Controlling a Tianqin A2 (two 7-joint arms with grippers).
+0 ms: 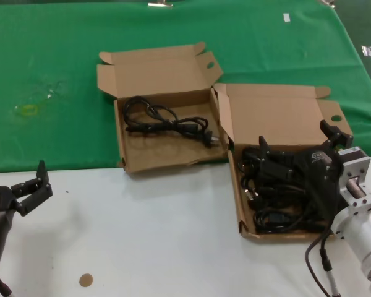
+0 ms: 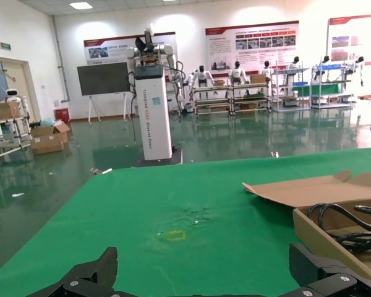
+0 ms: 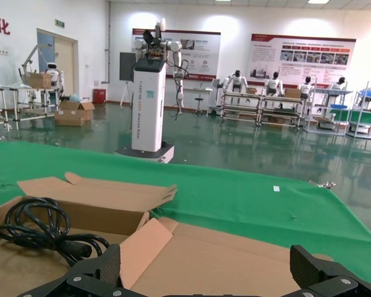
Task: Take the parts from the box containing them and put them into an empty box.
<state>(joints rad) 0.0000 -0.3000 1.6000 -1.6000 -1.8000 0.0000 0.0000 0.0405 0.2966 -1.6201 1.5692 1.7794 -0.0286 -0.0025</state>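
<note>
Hovering open-fingered right over the tangled parts (image 1: 275,198) in the right-side box (image 1: 284,108), right hand (image 1: 297,145); left hand (image 1: 34,185) open, parked far off.

Both grippers are chunky black plastic with angular, pointed fingers. The right gripper (image 1: 297,150) sits on a silver metal wrist block with screw holes and a slotted face, then a pale grey round arm with a black cable looping alongside. The left gripper (image 1: 32,185) joins a dark grey arm.
</note>
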